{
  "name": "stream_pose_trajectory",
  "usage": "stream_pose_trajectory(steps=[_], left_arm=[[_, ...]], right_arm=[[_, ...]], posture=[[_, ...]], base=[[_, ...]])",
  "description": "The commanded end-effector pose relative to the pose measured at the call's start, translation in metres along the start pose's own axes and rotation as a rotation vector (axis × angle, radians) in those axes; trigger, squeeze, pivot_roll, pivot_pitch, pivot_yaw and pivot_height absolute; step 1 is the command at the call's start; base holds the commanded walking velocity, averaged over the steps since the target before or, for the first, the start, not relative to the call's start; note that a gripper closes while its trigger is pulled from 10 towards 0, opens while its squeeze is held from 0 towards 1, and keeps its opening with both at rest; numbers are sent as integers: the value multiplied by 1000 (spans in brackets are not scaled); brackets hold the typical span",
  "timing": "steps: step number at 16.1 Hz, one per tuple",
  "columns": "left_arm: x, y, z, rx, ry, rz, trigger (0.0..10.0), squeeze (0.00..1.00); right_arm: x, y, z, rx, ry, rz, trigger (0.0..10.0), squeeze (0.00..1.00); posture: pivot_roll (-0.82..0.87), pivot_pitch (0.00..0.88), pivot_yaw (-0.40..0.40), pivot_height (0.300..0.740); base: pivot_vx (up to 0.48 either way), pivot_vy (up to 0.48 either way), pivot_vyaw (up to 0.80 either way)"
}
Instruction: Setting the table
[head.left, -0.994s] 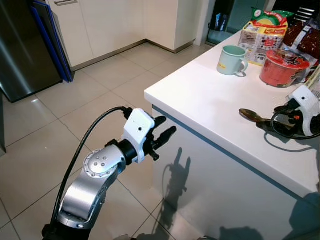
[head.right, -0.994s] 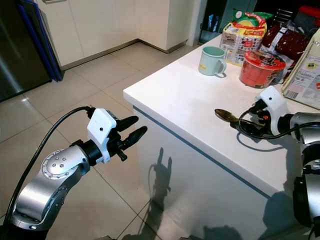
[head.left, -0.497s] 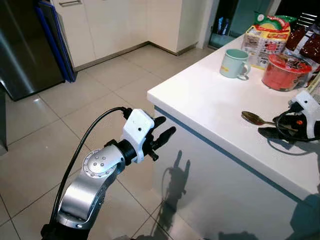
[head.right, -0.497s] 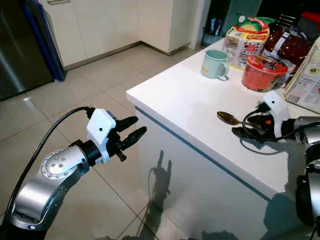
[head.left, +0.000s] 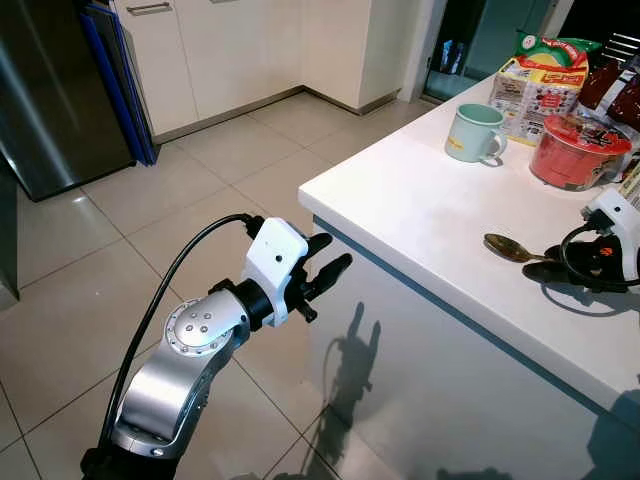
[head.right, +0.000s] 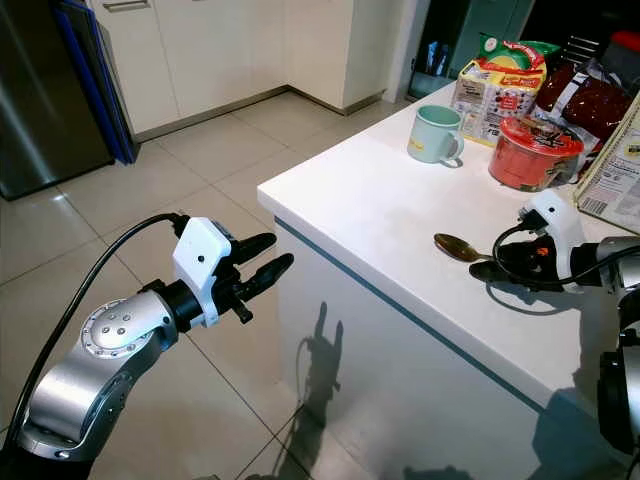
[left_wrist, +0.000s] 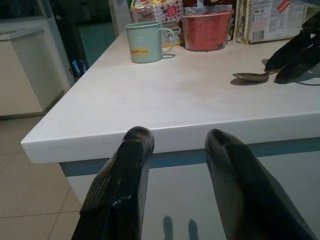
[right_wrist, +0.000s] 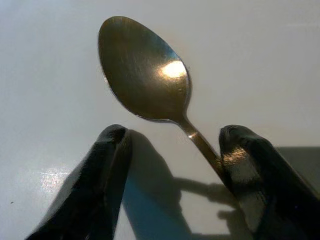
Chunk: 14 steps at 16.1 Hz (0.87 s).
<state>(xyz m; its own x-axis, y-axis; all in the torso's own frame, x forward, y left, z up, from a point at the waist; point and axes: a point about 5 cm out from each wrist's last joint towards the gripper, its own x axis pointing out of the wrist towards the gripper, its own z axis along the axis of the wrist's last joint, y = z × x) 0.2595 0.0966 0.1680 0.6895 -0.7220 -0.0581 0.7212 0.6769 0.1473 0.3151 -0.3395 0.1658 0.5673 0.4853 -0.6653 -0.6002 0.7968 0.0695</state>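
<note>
Right wrist view: the spoon (right_wrist: 150, 90) lies flat on the white countertop (head.left: 420, 200), bowl pointing away from the right gripper (right_wrist: 175, 165), whose two black fingers are spread apart with the handle running between them — touching or nearly touching one finger (right_wrist: 250, 170), not pinched. With the fingertips resting low on the surface to either side of the thin handle, the pose reads as either a release or the start of a pinch; which cannot be told. In the eye views the spoon (head.right: 457, 247) sits near the counter's front edge, well apart from the mint-green mug (head.right: 436, 134), the red noodle bowl (head.right: 535, 153) and the food packages (head.right: 500, 75) at the back. The left gripper (head.left: 325, 272) hangs off the counter's corner over the tiled floor, fingers apart and empty — apparently idle.
</note>
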Motion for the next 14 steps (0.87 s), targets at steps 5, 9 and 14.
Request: stream_pose_trajectory(steps=[5,9,14], left_arm=[[2,-2,4,11,-6,-22,10000,0],[2,0,4,19,-8,-8,10000,0],[3,0,4,20,-9,-8,10000,0]], right_arm=[[7,6,-21,44,108,61,0,0],[12,8,-13,28,76,82,0,0],[13,10,-14,35,71,98,0,0]], posture=[[-22,0,-14,740],[-20,0,-18,740],[-25,0,-17,740]], base=[[0,0,0],[0,0,0],[0,0,0]])
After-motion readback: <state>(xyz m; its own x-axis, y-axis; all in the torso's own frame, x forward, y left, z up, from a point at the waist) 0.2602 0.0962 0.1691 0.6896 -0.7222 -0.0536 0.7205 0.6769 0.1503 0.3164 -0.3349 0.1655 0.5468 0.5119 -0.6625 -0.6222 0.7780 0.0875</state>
